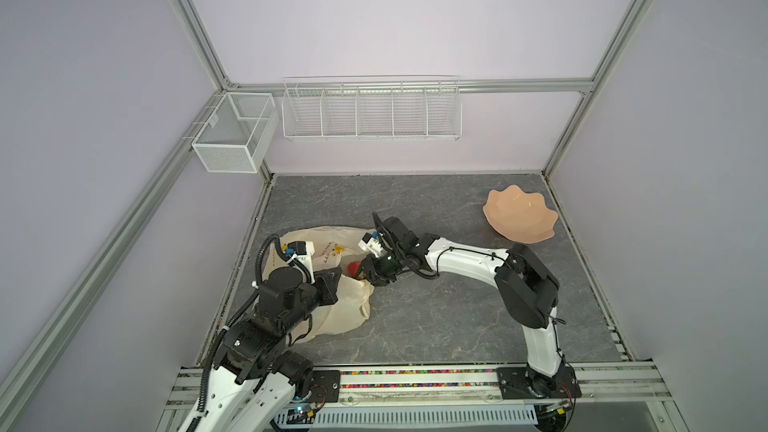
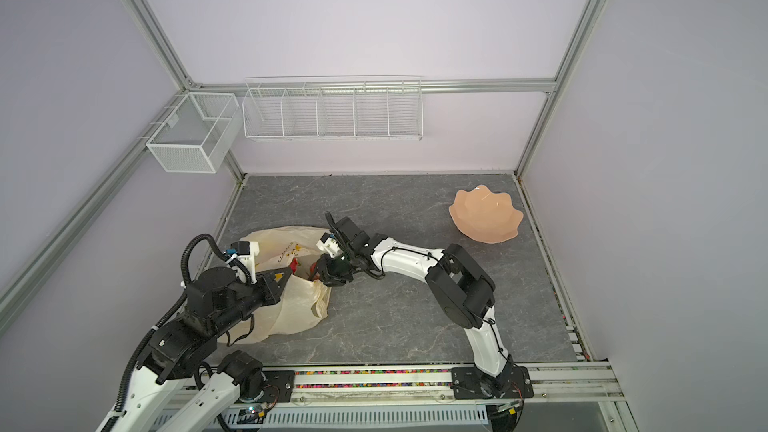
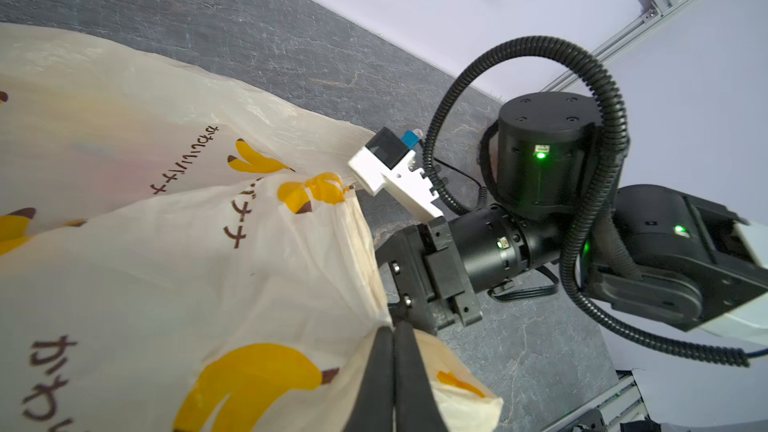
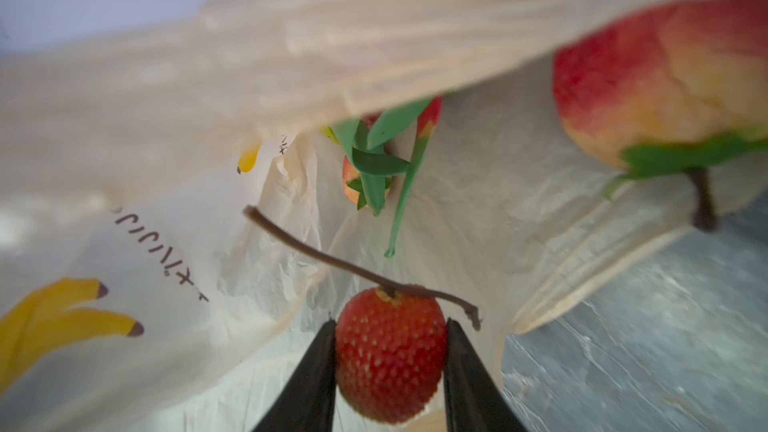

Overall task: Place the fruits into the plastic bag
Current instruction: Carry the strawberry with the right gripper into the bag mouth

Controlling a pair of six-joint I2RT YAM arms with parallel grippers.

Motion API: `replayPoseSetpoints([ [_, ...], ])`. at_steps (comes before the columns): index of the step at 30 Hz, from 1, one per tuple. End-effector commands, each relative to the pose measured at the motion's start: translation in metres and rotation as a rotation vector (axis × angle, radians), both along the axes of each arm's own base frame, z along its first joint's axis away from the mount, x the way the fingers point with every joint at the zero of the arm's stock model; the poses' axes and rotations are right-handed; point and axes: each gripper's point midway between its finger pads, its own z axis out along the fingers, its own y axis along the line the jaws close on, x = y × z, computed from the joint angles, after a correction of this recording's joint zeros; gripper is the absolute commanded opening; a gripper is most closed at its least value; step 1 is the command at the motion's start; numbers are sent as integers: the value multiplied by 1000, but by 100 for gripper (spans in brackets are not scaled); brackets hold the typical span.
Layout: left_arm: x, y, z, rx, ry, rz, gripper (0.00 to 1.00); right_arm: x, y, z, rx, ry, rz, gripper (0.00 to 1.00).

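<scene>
Right claw (image 4: 390,326) grips a strawberry (image 4: 390,359) between both fingers, just inside the mouth of the bag (image 1: 345,313). Bag lies at 8 o'clock on the tabletop (image 1: 436,317); right claw enters at the bag's 3 o'clock side. Left claw (image 3: 392,338) closed, pinching the bag rim. More fruits (image 4: 374,168) deeper inside.

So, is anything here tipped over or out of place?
No: the peach scalloped bowl at the far right of the grey stone-look table sits upright. Nothing looks spilled.
</scene>
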Motion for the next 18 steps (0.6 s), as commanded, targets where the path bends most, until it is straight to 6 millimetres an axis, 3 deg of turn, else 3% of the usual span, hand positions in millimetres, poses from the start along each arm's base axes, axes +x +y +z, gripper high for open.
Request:
replayPoseSetpoints([
  [1, -6, 2, 12, 7, -24, -16, 0, 0, 33, 13, 94, 48, -2, 27],
  [4, -10, 5, 11, 12, -19, -13, 0, -2, 57, 14, 132, 86, 4, 29],
  [7, -13, 10, 8, 18, -12, 1, 0, -4, 77, 9, 153, 140, 2, 38],
  [10, -15, 14, 7, 23, -5, 20, 0, -5, 83, 3, 141, 161, -10, 61],
  [14, -16, 21, 4, 30, 5, 53, 0, -4, 73, 11, 142, 138, -20, 97],
  [15, -16, 23, 4, 32, 8, 65, 0, -4, 66, 13, 128, 126, -17, 88],
  [18, -16, 27, 1, 38, 19, 90, 0, -6, 45, 17, 91, 88, -3, 88],
])
